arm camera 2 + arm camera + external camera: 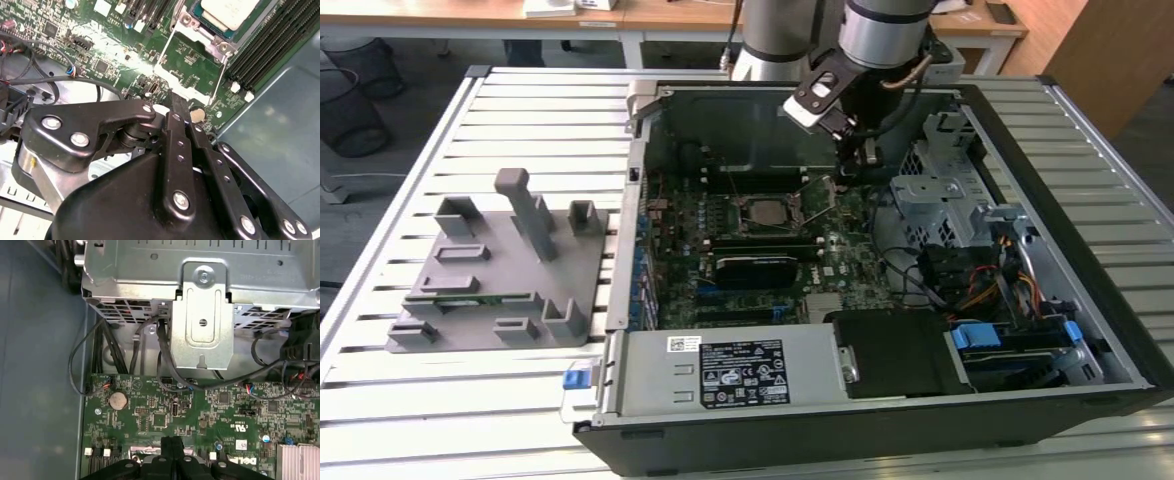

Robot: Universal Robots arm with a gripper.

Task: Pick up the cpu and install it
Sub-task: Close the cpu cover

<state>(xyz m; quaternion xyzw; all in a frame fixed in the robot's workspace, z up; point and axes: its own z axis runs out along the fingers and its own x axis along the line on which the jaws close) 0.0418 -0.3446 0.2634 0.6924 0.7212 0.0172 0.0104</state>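
Observation:
The cpu (229, 11), a small square chip with a pale silver top, lies inside the motherboard's metal-framed socket (767, 212), whose hinged frame (192, 60) stands swung open beside it. My gripper (851, 172) hangs low over the green motherboard (225, 410) toward the exterior view's right of the socket, apart from the chip. In both wrist views its black fingers (172, 444) are pressed together with nothing between them. The fingertips (179, 107) sit close to a round coin battery (198, 116).
The open computer case (1067, 330) rests on a slatted table. A metal drive cage (202, 315) and loose cables (87, 365) crowd the board's edge near my gripper. A grey plastic fixture (500, 270) holding a thin green memory stick (474, 297) stands at the exterior view's left.

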